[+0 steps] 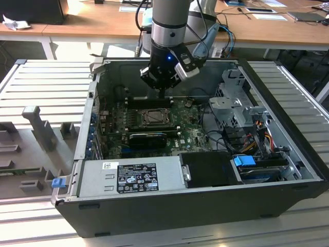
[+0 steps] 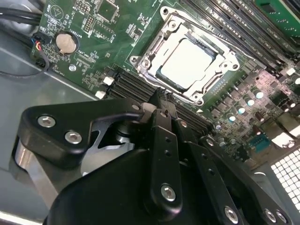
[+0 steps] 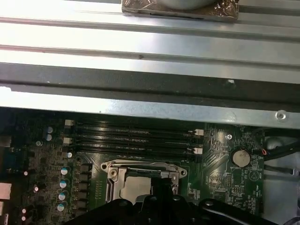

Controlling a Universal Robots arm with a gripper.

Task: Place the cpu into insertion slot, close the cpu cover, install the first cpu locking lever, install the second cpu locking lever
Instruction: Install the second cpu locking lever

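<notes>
The cpu lies flat in the insertion slot, its pale metal top showing through the window of the cpu cover. The cover's dull silver frame lies down around the chip. How the thin locking levers along the frame's edges stand is unclear. My gripper hangs just above the socket's edge on the side of the memory slots, its dark fingers pressed together and holding nothing. In the exterior view the gripper sits over the far edge of the socket. The socket frame shows in the first wrist view, just past the fingertips.
Black memory slots run beside the socket. A coin cell battery sits near the board's corner. Inside the open case are a power supply, a metal drive cage, cables with a blue latch and a black card.
</notes>
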